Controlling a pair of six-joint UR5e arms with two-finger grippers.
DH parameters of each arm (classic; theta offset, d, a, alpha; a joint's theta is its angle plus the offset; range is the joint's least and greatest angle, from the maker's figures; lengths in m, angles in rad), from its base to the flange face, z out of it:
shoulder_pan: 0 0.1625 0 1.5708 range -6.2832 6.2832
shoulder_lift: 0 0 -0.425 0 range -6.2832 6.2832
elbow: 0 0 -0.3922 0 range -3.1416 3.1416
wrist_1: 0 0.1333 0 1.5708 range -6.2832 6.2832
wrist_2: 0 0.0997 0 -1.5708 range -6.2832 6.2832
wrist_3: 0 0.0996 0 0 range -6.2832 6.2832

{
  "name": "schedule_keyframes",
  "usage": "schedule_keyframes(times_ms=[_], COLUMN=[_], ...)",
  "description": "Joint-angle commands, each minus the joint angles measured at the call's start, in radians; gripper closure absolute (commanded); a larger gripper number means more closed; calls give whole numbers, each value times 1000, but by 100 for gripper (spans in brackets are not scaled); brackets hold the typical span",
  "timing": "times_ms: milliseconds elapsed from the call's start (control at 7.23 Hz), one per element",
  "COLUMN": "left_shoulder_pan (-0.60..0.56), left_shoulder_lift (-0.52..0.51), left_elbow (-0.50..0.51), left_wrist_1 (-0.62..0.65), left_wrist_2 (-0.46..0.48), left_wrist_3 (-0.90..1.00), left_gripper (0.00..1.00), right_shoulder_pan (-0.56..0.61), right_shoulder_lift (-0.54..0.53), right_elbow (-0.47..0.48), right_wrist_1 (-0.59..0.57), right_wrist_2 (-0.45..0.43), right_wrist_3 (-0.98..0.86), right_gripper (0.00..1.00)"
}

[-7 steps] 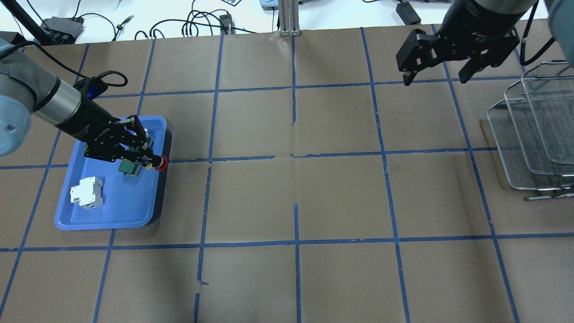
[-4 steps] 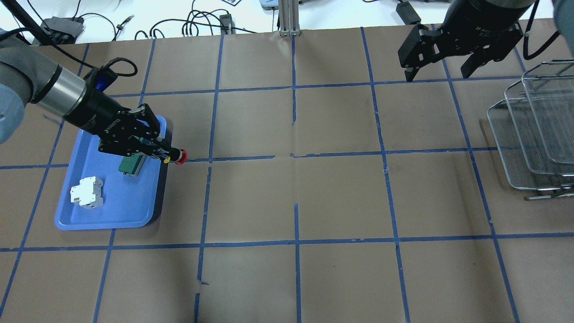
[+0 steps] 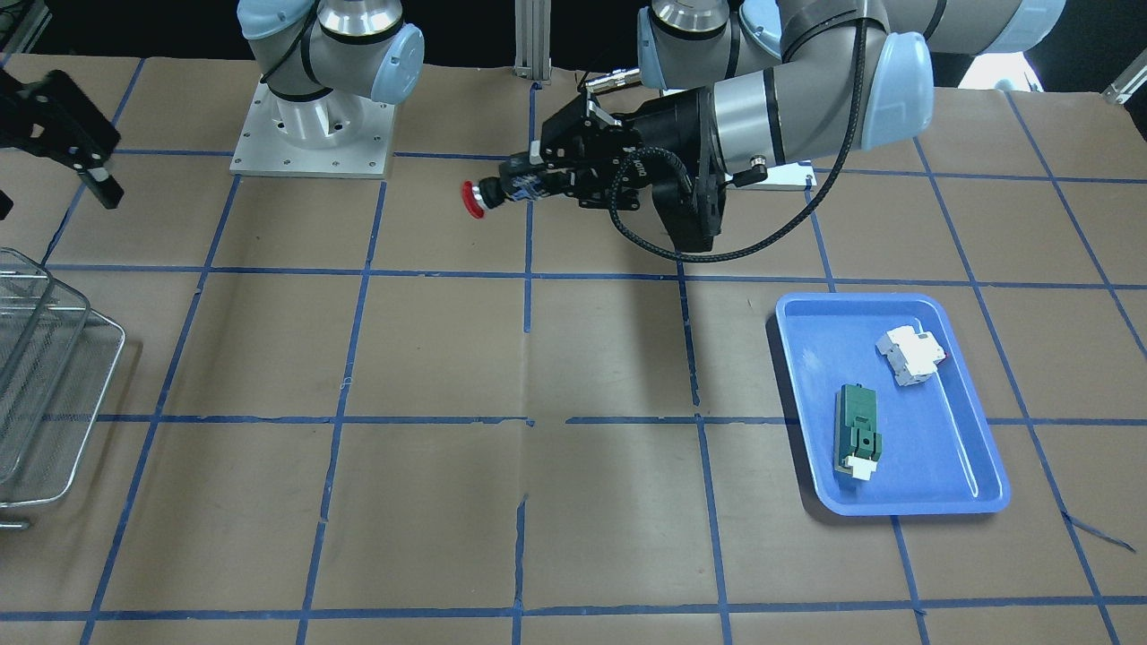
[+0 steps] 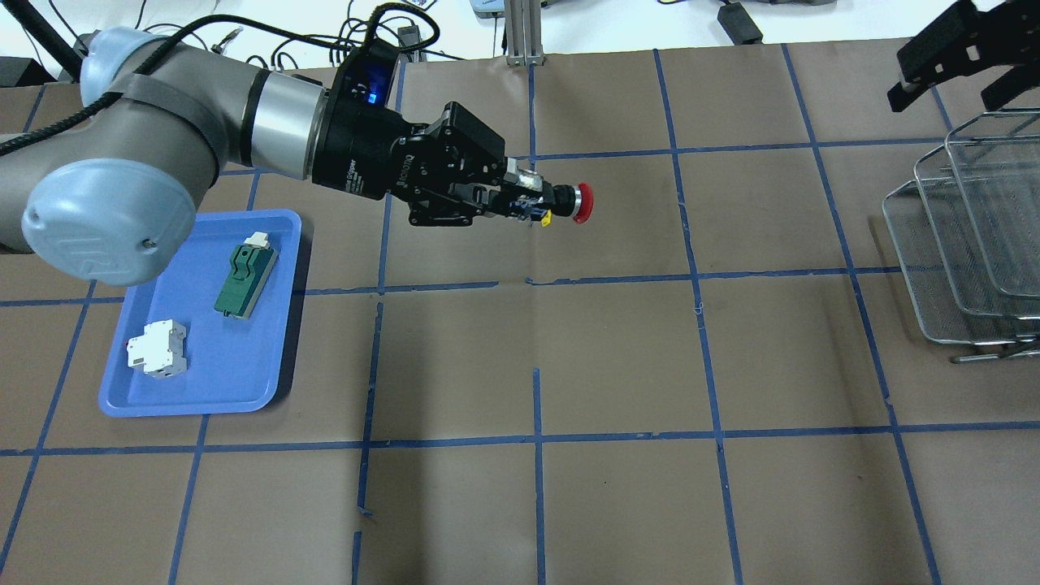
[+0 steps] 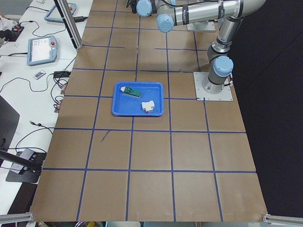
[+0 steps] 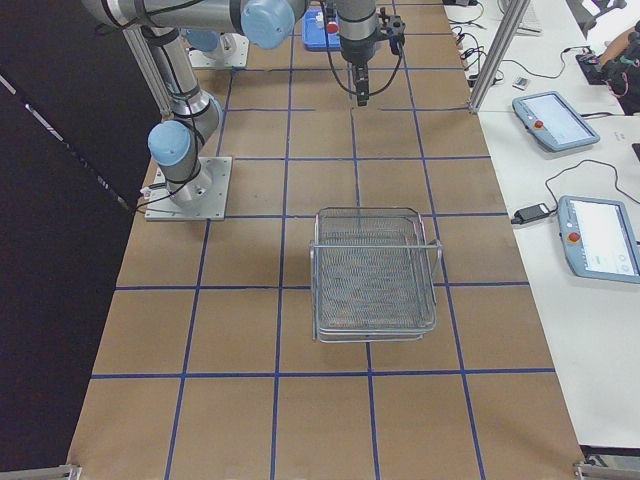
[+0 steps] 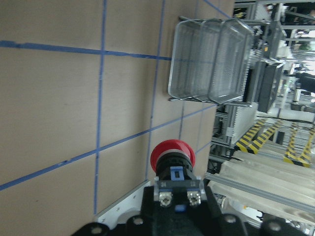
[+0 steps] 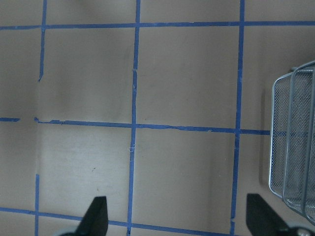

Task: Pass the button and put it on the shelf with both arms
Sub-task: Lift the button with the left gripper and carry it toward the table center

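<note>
While the left end effector clamps the red-capped black push-button, the right end effector gapes empty near the silver wire-mesh shelf; handover and placing remain.

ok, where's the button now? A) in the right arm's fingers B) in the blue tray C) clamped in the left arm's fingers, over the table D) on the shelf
C: the left arm's fingers are shut on the button, which is held well clear of the blue tray.
</note>
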Motion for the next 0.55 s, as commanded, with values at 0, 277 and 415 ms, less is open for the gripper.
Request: schedule_keyframes(times_ms=[0,277,415], left_shoulder_pan=[-32,-52,-52], left_shoulder_lift=[-7,-42,-44], left_elbow=[-62,-148,-160], left_wrist_1=[64,271,275], left_wrist_2=[-207,-303,-294], left_wrist_3=[0,-2,-6], left_gripper=[100,100,100], right_shoulder_pan=[-98,-98,-98], right_shoulder_lift=[2,0,2], right_elbow=[46,85,85], right_wrist_1=[200,427,515], right_wrist_2=[230,442,521], right_wrist_3=[-73,-87,-116], right_gripper=[0,0,0])
